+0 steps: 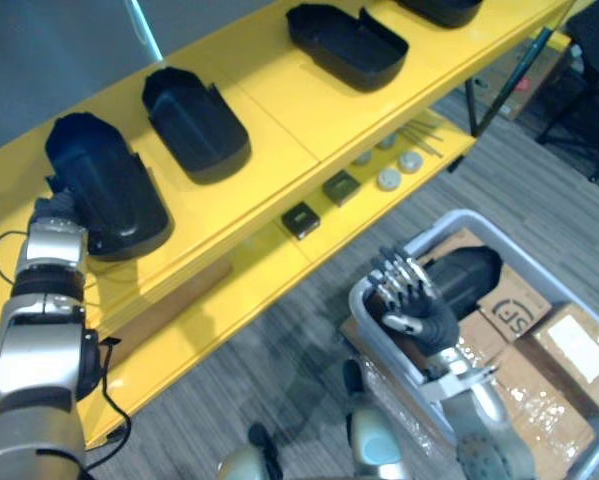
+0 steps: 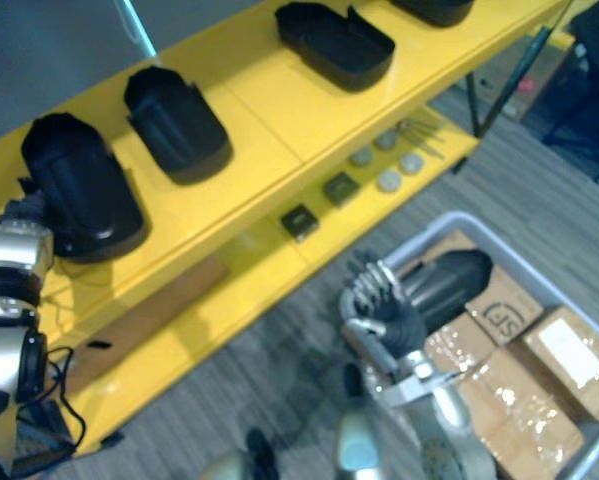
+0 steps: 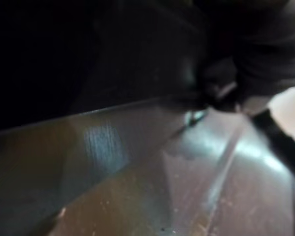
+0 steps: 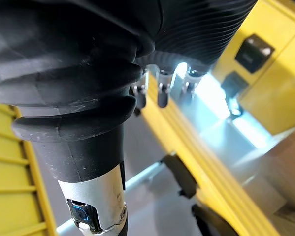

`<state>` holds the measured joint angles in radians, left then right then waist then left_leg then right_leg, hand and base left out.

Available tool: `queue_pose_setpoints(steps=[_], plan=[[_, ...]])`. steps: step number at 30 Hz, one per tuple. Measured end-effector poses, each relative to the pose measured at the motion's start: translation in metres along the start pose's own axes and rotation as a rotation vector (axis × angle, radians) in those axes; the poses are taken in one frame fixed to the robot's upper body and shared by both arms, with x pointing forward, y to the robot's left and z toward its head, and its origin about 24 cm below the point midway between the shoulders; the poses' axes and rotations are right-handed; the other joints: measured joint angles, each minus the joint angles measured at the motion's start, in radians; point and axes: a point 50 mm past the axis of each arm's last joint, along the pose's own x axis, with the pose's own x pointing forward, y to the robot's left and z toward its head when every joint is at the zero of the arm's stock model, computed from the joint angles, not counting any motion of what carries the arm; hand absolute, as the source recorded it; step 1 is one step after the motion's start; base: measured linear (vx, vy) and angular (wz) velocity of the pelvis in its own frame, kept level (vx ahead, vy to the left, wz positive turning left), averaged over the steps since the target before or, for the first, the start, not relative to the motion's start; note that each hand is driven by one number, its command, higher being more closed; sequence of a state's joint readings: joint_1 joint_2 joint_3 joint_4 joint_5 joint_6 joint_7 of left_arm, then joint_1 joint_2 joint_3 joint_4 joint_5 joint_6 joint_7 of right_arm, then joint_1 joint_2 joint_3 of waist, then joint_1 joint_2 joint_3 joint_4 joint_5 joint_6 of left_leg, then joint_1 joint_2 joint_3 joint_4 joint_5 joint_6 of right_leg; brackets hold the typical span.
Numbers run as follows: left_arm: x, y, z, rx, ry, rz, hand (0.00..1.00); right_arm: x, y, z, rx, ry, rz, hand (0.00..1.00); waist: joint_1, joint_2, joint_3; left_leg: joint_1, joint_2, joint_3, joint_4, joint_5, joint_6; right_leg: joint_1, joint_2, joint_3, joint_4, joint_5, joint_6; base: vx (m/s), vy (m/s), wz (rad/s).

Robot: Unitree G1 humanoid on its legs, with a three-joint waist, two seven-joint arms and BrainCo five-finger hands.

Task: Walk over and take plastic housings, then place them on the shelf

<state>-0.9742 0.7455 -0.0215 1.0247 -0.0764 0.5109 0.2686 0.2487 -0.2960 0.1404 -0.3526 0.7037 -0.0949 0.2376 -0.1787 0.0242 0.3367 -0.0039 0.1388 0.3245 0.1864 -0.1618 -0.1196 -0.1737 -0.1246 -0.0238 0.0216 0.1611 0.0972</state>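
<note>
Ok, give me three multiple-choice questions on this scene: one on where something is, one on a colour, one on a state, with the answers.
1. Where does the housing that is off the shelf lie?
A. on the floor
B. in the grey bin beside cardboard boxes
C. on a chair

2. What colour is the shelf?
A. yellow
B. blue
C. white

3. How is the right hand?
A. shut on a housing
B. open, holding nothing
C. pressed flat on the shelf

Answers:
1 B: the black housing lies inside the bin, next to the boxes.
2 A: both shelf levels are yellow.
3 B: its fingers are spread by the bin's near corner, with nothing in them.
</note>
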Motion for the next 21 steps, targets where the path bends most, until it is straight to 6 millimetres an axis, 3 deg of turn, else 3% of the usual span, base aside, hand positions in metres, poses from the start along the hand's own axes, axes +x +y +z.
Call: queue_pose_setpoints(steps=[6, 21], plan=[[-0.001, 0.005, 0.009, -0.044, -0.001, 0.035, 1.0, 0.0, 0.001, -0.002, 0.004, 0.001, -0.025, 0.0, -0.001, 0.004, 0.057, -0.023, 0.006, 0.0, 0.035, -0.02, 0.006, -0.008, 0.001, 0.0, 0.019, -0.006, -0.003, -0.04, -0.003, 0.01], [0.004, 0.022, -0.004, -0.022, 0.056, 0.074, 1.0, -0.001, 0.005, -0.006, 0.017, 0.017, -0.014, 0.0, 0.001, 0.016, 0.068, -0.011, 0.003, 0.01, 0.035, -0.019, 0.005, -0.019, -0.001, 0.009, 0.046, -0.019, 0.0, 0.0, 0.003, -0.01]])
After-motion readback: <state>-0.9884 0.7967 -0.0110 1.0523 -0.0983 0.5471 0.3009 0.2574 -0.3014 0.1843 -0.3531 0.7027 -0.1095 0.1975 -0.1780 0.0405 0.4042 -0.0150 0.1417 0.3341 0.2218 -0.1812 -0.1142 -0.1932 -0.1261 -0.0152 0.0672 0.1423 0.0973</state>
